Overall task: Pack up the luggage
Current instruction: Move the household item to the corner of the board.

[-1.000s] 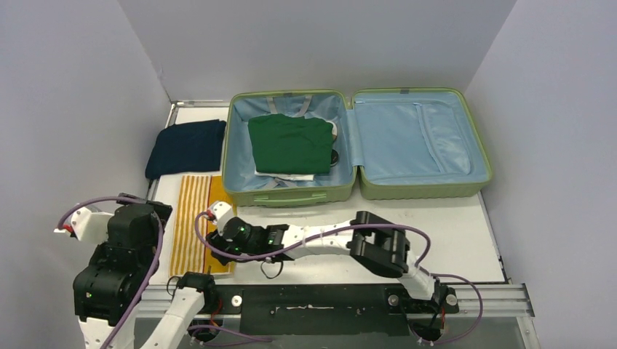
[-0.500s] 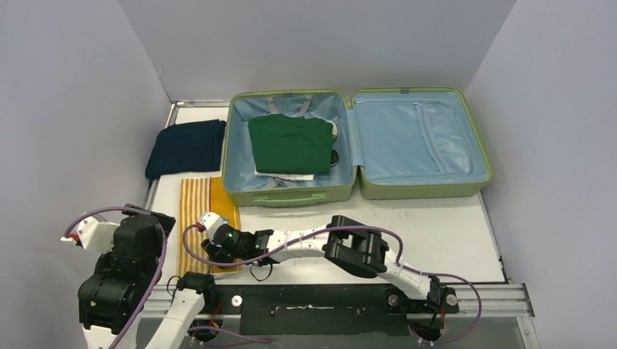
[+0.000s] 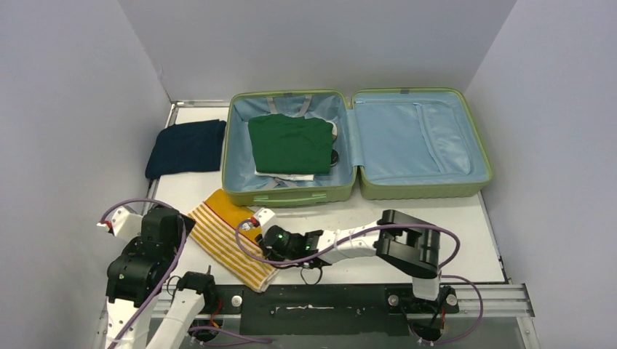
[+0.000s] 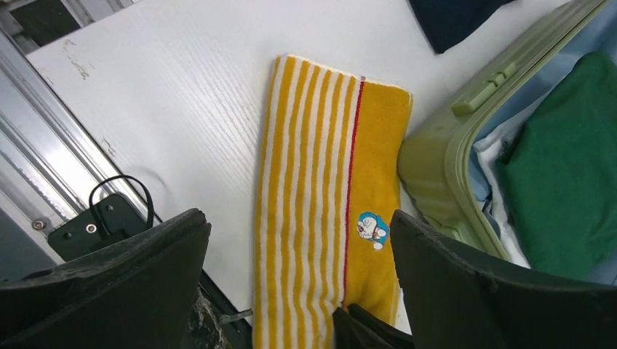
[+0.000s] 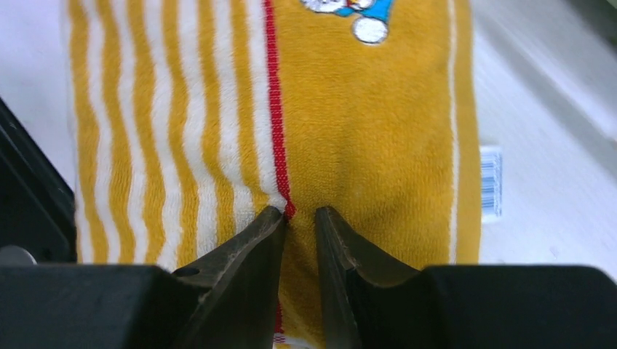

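pinching the fuzzy yellow striped towel (image 5: 378,145) is the right gripper (image 5: 300,214); left gripper (image 4: 297,218) spread wide.

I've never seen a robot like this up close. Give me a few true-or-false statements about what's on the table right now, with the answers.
1. The luggage lies open with a folded green garment in one half. True.
2. The yellow striped towel is already packed inside the luggage. False: it lies on the table in front of the luggage.
3. The right claw is pinching the towel. True.
4. The left claw is gripping the navy garment. False: it is open and holds nothing, and the navy garment lies on the table to the left of the luggage.
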Tool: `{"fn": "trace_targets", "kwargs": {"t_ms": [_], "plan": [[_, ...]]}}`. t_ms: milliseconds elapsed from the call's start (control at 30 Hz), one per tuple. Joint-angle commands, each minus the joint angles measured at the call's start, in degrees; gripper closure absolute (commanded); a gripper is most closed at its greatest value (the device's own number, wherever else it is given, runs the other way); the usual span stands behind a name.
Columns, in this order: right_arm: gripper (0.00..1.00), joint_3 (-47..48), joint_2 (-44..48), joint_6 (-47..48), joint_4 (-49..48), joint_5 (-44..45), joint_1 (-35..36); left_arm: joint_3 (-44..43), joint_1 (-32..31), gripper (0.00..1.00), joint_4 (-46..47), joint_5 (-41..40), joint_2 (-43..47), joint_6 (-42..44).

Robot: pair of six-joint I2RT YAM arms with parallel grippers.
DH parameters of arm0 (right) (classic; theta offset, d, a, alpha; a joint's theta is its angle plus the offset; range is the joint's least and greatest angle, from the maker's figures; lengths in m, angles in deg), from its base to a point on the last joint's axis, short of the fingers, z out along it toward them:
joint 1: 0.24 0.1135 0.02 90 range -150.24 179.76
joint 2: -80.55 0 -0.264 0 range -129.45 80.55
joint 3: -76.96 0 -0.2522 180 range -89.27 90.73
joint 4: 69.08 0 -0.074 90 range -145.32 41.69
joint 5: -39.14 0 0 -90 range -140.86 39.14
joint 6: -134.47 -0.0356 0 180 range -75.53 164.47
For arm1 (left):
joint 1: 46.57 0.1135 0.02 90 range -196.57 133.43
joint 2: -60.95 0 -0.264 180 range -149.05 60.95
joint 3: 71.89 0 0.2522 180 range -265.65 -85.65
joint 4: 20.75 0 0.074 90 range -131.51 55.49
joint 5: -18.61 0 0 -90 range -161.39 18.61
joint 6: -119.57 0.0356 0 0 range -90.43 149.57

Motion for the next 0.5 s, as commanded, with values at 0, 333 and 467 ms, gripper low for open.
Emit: {"fn": "trace_targets", "kwargs": {"t_ms": [0,333,467], "plan": [[0.75,-9.8,5.0,-3.5,11.3,5.5,-2.8,3.3,-0.2,0.08,6.5,4.1,-0.1,2.2],[0.66,-19.9,23.7,-10.5,18.2,6.2,-13.9,11.6,-0.4,0.1,16.4,11.2,-3.1,5.4],[0.41,-20.2,32.2,-13.9,21.8,8.0,-13.0,15.2,-0.4,0.1,22.2,16.1,-5.1,8.6]]}}
